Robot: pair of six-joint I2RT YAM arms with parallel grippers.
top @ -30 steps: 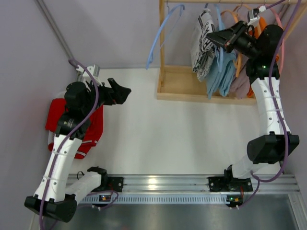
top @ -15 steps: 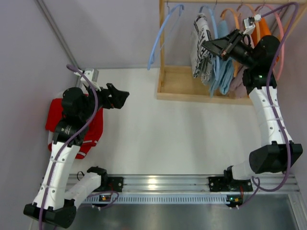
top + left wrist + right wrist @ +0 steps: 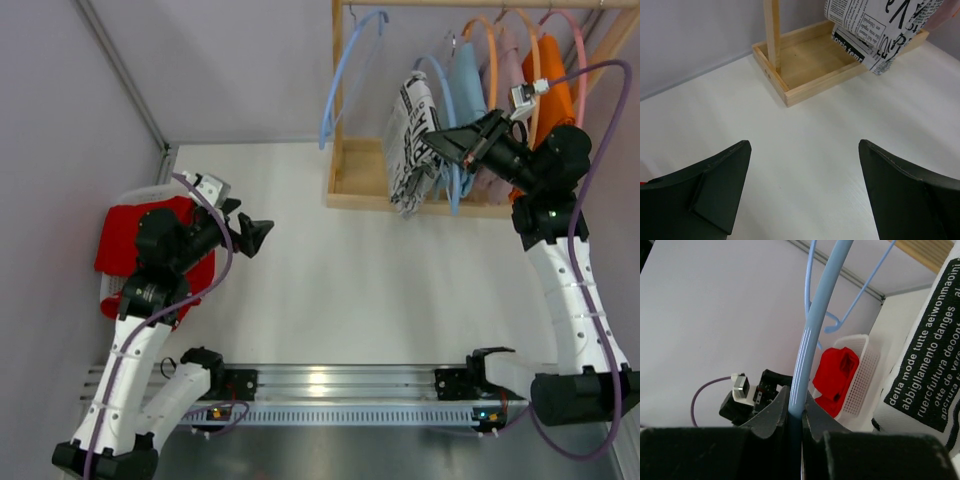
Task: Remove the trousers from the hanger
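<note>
White bench (image 3: 330,270), grey walls (image 3: 220,60), rack (image 3: 805,65) at 1 o'clock. Right gripper (image 3: 796,409) clamps hanger (image 3: 812,325) (print trousers (image 3: 408,150) aboard), dragged toward 6; left gripper (image 3: 262,232) agape, empty.

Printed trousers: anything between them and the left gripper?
Nothing visible. Only bare table separates the open left gripper from the printed trousers; the rack's wooden base sits under them. The right gripper clamps their blue hanger.

White links (image 3: 563,290), black joints (image 3: 160,235), seemingly purple cables (image 3: 598,66)
</note>
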